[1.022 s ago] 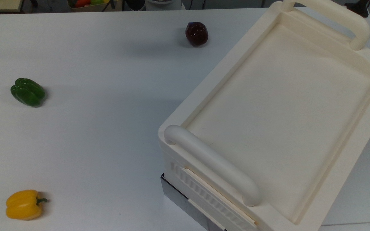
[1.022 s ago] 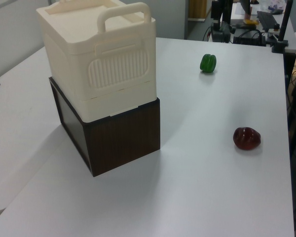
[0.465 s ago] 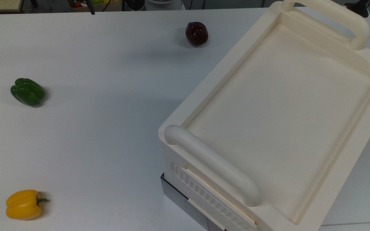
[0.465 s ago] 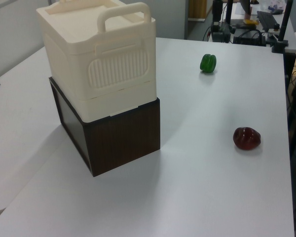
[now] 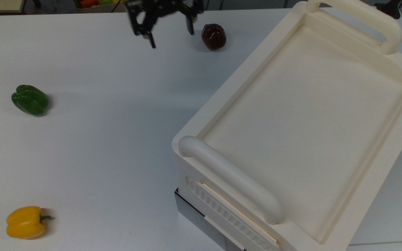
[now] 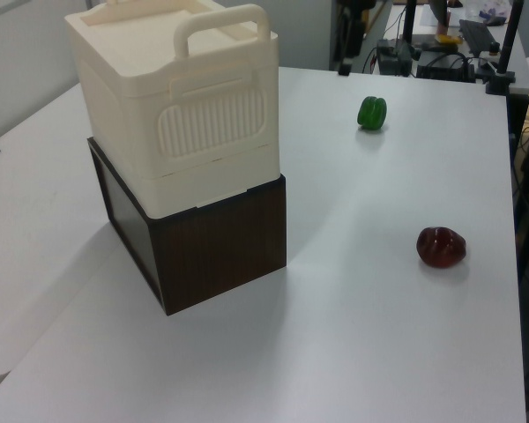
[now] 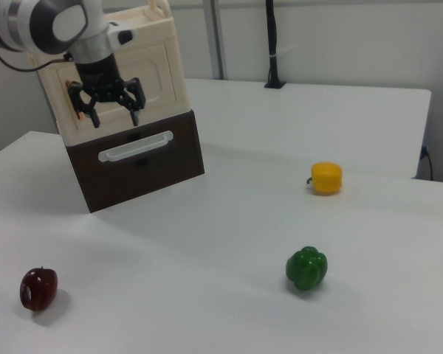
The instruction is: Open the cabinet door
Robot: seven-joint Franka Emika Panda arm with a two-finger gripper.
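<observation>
Behind the empty, wide-open claw (image 7: 107,112), the cabinet door (image 7: 118,81) looks shut, so approach squarely and grip its handle.

We are looking at a robotics lab. A white table (image 5: 99,139) carries test props: beside the gripper (image 5: 169,33) a dark red apple (image 5: 214,36), farther from it a green pepper (image 5: 30,99) and a yellow pepper (image 5: 25,222). Behind the gripper, past the table's edge, stand black camera stands (image 6: 510,40) and cabled equipment (image 6: 397,57); plain walls close the room.
</observation>
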